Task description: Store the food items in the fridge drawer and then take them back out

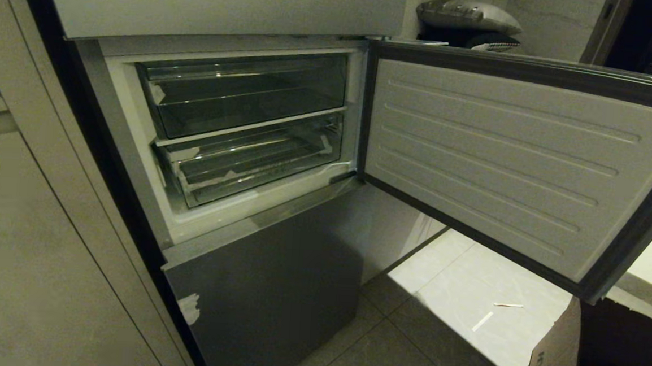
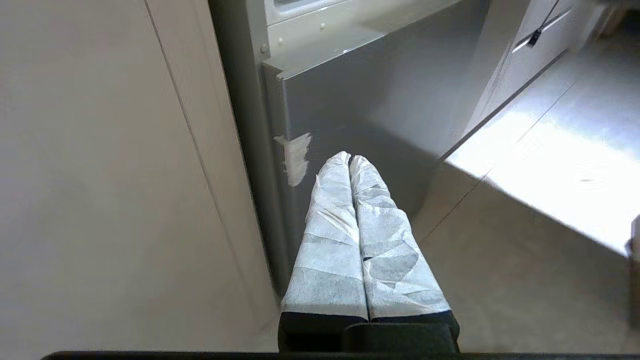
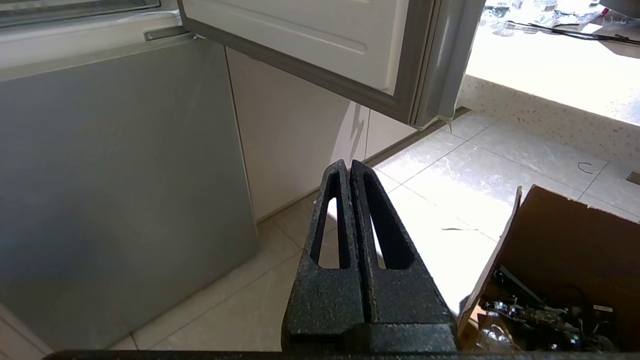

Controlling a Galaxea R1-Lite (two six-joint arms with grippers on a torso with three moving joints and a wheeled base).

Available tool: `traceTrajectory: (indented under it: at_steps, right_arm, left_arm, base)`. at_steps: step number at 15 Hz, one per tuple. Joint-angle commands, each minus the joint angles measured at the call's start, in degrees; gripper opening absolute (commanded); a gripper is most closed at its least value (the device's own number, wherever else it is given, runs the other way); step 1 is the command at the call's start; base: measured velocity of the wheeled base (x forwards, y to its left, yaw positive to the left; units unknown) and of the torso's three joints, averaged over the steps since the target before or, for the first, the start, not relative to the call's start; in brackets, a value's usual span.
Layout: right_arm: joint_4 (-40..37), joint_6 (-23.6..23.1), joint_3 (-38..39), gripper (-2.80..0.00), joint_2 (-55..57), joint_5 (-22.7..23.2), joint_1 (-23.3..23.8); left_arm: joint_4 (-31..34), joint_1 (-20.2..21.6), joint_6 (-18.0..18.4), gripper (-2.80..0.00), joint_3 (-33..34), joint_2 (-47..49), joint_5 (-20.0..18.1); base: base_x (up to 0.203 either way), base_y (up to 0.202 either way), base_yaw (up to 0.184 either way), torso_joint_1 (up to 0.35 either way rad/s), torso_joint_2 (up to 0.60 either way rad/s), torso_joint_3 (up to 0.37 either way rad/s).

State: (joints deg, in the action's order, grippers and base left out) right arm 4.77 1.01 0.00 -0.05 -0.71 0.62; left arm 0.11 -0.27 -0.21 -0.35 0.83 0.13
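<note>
From the head camera I see the fridge's middle compartment open, its door [image 1: 508,160] swung wide to my right with the inner ribbed panel facing me. Two clear bins sit stacked inside: a smoky upper bin [image 1: 241,96] and, under a white divider, the fridge drawer [image 1: 253,164], pushed in flush with the compartment's front edge. I can't make out any food in it through the glare; it may hold nothing. Neither arm shows in the head view. My left gripper [image 2: 349,159] has its paper-wrapped fingers pressed together, holding nothing, low in front of the grey lower door [image 2: 370,115] near its left edge. My right gripper [image 3: 348,165] is likewise pressed together and bare, over open tile floor [image 3: 450,200] between that door and a cardboard box [image 3: 565,235].
</note>
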Motion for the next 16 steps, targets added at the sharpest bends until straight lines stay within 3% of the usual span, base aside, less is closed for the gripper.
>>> traceTrajectory:
  at_steps: [1,9,16]
  right_arm:
    - [0.07,0.04,1.76,-2.8,-0.04,0.0,-0.01]
    - [0.07,-0.01,1.76,-2.8,-0.04,0.0,-0.01]
    - [0.07,0.04,1.76,-2.8,-0.04,0.0,-0.01]
  left_arm:
    - [-0.02,0.0,-0.08,-2.8,0.26,-0.74,0.05]
    - [-0.02,0.0,-0.08,-2.8,0.26,-0.74,0.05]
    - [-0.02,0.0,-0.14,-2.8,0.26,-0.74,0.05]
  base:
    - [0.0,0.0,0.0,0.0,0.0,0.0]
    - [0.0,0.0,0.0,0.0,0.0,0.0]
    - [-0.001,-0.007,0.164,0.003,0.0,0.002]
